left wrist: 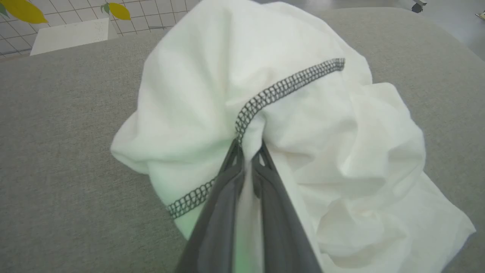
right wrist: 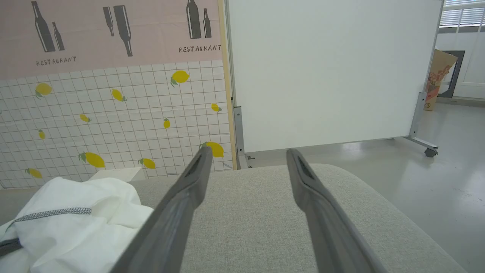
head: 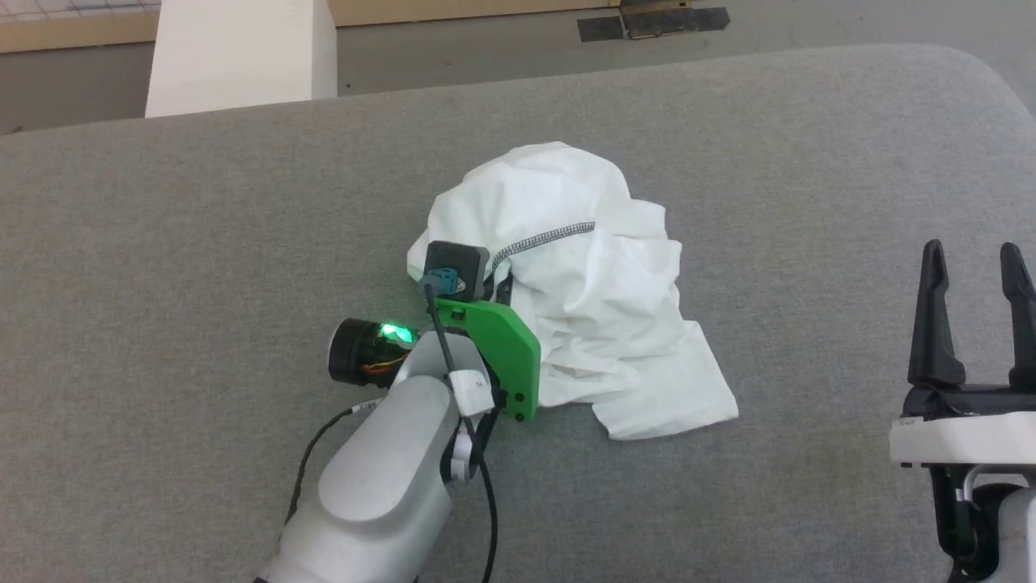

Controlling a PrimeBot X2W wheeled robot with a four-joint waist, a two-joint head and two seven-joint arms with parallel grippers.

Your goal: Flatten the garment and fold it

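Because the garment (head: 583, 283) lies crumpled in a heap near the middle of the grey padded surface (head: 202, 243), the left gripper (left wrist: 248, 149) is clenched on a fold at the stitched trim line (left wrist: 288, 85), a hold apparently meant to draw the cloth out for flattening. The right gripper (head: 971, 247) stands empty with fingers spread wide, well apart on the robot's right, judged ready to take a second edge. The heap's long axis runs diagonally in the head view, from the bunched dome at the far side to a flatter corner pointing near and right.
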